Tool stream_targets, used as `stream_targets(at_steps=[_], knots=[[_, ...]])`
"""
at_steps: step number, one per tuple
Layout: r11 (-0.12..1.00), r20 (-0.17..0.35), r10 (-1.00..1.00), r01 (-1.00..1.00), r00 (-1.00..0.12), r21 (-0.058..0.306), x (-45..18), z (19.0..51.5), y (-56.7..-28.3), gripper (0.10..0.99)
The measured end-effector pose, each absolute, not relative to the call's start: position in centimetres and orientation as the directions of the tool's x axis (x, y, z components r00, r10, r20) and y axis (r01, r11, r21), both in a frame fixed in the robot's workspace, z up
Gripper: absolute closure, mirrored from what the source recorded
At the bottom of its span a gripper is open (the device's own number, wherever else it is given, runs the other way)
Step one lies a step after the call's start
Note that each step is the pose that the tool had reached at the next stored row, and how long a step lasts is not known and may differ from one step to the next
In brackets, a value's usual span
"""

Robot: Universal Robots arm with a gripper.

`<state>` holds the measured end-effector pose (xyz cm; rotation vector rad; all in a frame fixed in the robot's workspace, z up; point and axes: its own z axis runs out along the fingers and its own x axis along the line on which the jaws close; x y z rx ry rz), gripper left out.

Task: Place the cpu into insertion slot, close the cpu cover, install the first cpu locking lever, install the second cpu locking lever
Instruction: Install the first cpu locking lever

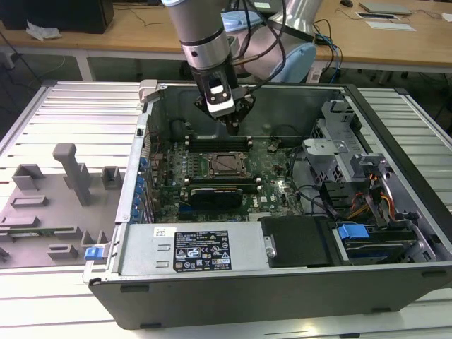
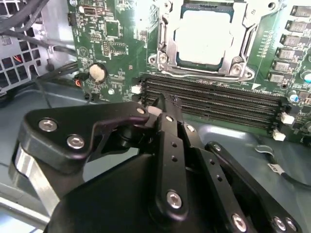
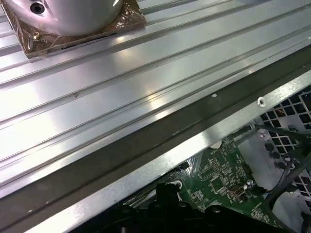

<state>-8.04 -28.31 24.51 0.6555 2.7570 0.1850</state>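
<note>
The cpu (image 2: 201, 30) lies flat in the insertion slot (image 1: 227, 164), silver face up. The cpu cover (image 2: 166, 46) is folded down around it as a silver frame. A thin metal locking lever (image 2: 204, 74) runs along the socket edge nearest the memory slots. My gripper (image 2: 166, 103) hangs above the long black memory slots (image 2: 214, 99), just behind the socket and a little above the board. Its black fingers are drawn together with nothing between them. In the exterior view the gripper (image 1: 233, 127) hovers just behind the socket.
The open computer case (image 1: 395, 106) lies on a ribbed metal table (image 3: 121, 92). A power supply (image 1: 191, 247), drive cage (image 1: 339, 134) and cables (image 1: 318, 198) surround the motherboard (image 1: 162, 173). A grey fixture block (image 1: 56, 198) sits at the exterior view's left.
</note>
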Motion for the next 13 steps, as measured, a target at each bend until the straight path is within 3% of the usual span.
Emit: stream_targets(at_steps=[10, 13], knots=[[0.887, -0.045, 0.459, 0.454, -0.887, 0.091, -7.35, 24.47, -28.64, 0.980], [0.887, -0.039, 0.459, 0.454, -0.888, 0.089, -7.36, 24.47, -28.64, 0.980]])
